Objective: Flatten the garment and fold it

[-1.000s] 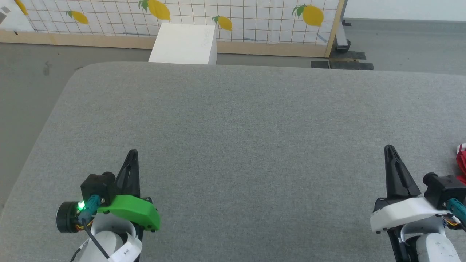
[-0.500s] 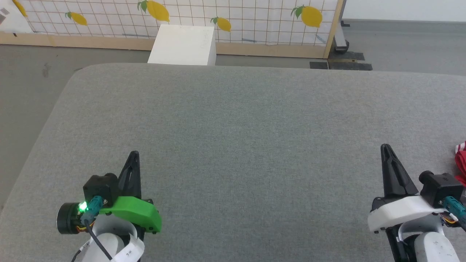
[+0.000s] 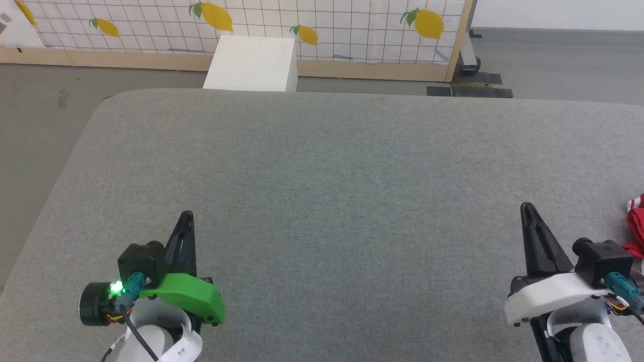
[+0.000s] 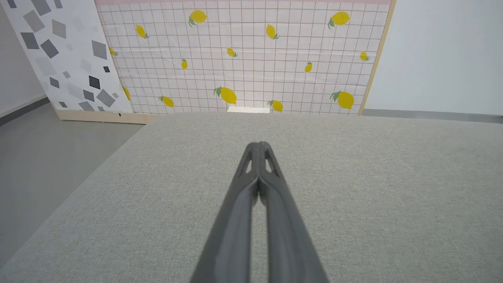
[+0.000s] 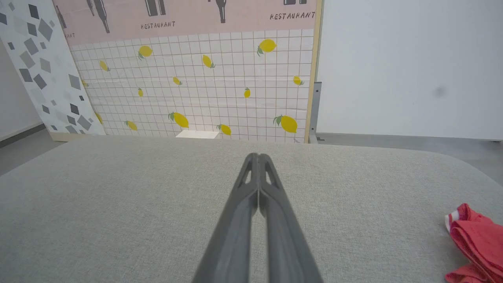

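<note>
Left tool [image 3: 185, 215] and right tool [image 3: 526, 207] hover pinched closed, empty, over the surface [image 3: 322, 171]; the crumpled garment [image 3: 637, 227] lies at the right edge, apparently awaiting pickup.

Grey fabric-covered table [image 3: 327, 176], white box [image 3: 251, 63] beyond its far edge, lemon-print grid panel [image 3: 352, 25] behind, grey floor [image 3: 40, 115]

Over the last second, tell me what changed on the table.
The head camera shifted slightly, sliding the whole view down. Beyond that, the right gripper seems to have edged a little toward the robot's left, away from the garment. Nothing was grasped or released. Both it and the left gripper stay shut above the grey table; the garment stays crumpled at the table's right side, untouched.
</note>
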Motion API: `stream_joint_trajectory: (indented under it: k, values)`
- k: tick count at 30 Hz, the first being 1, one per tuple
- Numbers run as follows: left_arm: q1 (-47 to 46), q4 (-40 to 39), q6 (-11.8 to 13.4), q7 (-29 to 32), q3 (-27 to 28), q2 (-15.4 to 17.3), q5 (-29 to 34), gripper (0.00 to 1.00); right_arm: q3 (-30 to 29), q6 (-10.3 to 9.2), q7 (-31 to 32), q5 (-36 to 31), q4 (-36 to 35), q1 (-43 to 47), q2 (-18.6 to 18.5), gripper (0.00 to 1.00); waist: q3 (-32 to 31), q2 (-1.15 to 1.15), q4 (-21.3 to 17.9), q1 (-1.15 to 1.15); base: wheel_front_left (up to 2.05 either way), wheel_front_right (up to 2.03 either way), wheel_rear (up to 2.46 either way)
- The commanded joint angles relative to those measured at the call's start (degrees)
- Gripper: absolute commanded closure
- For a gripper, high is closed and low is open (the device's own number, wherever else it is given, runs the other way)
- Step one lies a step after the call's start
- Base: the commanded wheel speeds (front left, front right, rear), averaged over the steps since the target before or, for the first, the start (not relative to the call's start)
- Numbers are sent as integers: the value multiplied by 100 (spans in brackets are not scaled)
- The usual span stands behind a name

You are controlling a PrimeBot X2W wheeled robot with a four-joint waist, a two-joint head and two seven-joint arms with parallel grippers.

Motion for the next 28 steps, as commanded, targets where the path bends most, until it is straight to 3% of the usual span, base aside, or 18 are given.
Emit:
stream_joint_trajectory:
  k: [1, 28]
  values:
    - [103, -54, -45, 35, 44, -52, 83, 100, 28, -3, 36, -49, -55, 79, 6, 100, -2, 0, -2, 0, 0, 0, 0]
    - [293, -324, -166, 318, 338, -311, 540, 100, 182, -5, 305, -211, -275, 174, 10, 100, -38, 0, -40, 0, 0, 0, 0]
